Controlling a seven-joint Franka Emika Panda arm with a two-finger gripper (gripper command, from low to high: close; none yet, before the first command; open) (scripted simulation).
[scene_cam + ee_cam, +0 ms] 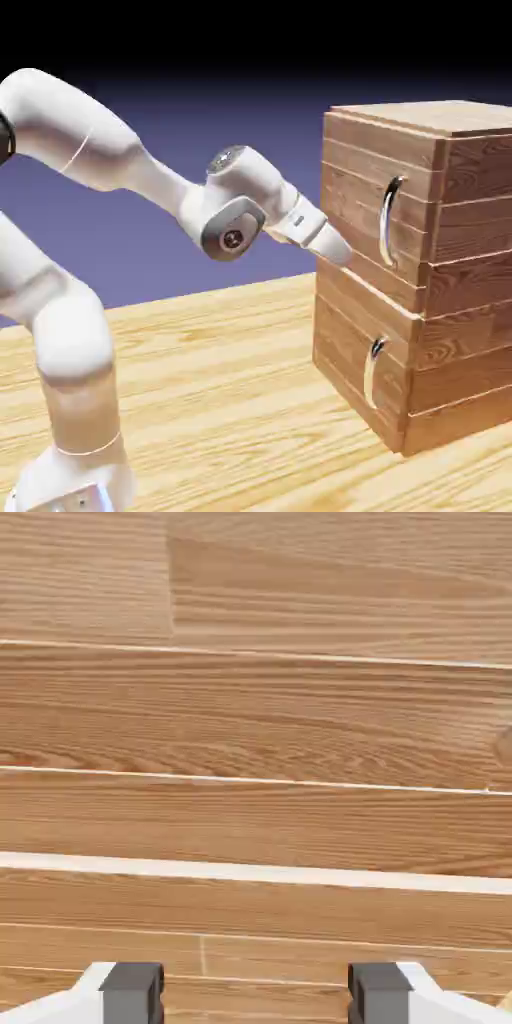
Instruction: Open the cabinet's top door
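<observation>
The cabinet stands at the worktop's right edge. The claw, spread and empty, nears the shut top door's left edge, away from its long handle.

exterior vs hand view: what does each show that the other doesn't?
Exterior view only: the white arm, the whole cabinet standing on the table, the long silver handle on the top door, and the small handle on the lower door. The hand sits close to the top door's lower left part, away from the long handle.

Hand view only: the gripper with its two grey fingertips apart and nothing between them.

Both: brown wooden planks with pale seams. No handle appears in the hand view.
</observation>
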